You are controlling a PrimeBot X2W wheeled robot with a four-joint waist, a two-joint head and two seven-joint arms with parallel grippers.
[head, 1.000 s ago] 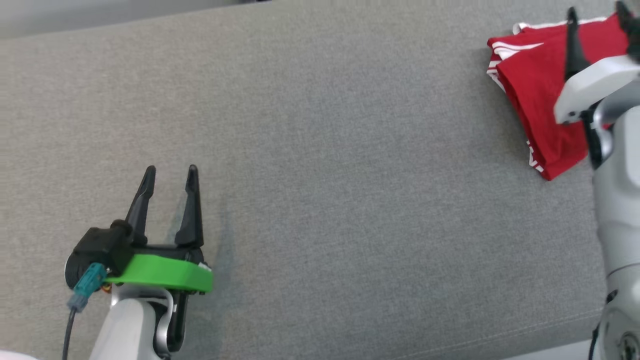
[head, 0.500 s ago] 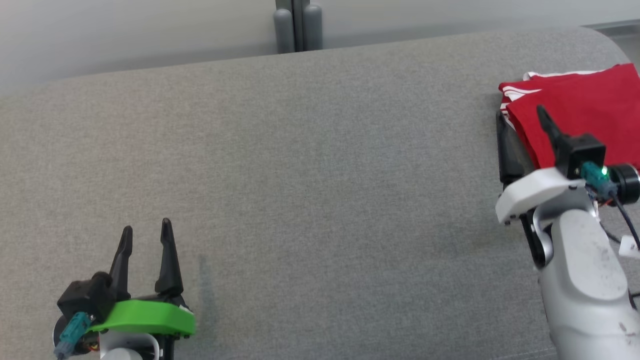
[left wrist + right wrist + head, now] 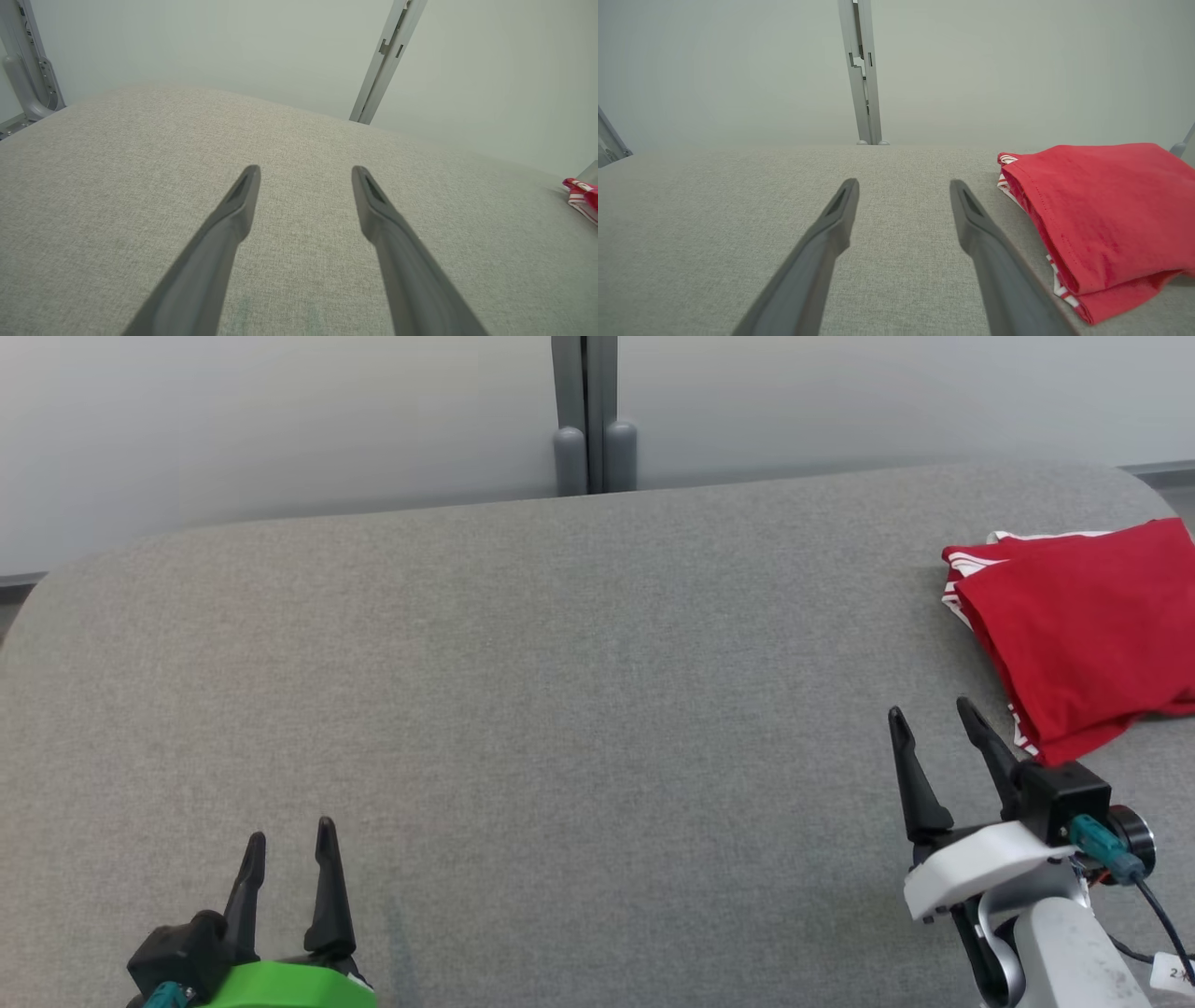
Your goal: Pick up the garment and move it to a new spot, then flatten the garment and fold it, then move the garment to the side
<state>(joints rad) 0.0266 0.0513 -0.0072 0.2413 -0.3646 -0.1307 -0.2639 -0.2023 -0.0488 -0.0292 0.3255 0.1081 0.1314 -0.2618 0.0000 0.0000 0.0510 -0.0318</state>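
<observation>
The right gripper (image 3: 929, 707) is off the cloth! A second ago its fingers stood over the red fabric at the upper right of the head frame. Now it sits at the lower right, jaws spread wide and empty, just short of the near corner of the garment (image 3: 1074, 635) and not touching it. The head has tipped up too, so the whole picture has slid down: a pale wall (image 3: 280, 420) and a grey post (image 3: 586, 415) now show along the top. That shift is the camera's, not the scene's. The left gripper (image 3: 290, 830) waits at the lower left, fingers parted, nothing between them. The garment lies at the right edge of the frame, upper right, on the grey cushion (image 3: 560, 691). It is folded into a flat wedge of several layers, red knit with white striped trim peeking out along its left edge, and a stitched hem shows in the right wrist view. The cushion is a coarse woven fabric, rounded at its far corners, smooth and unwrinkled. My read: folded, set to the side, both grippers let go, so the job looks all but finished.
</observation>
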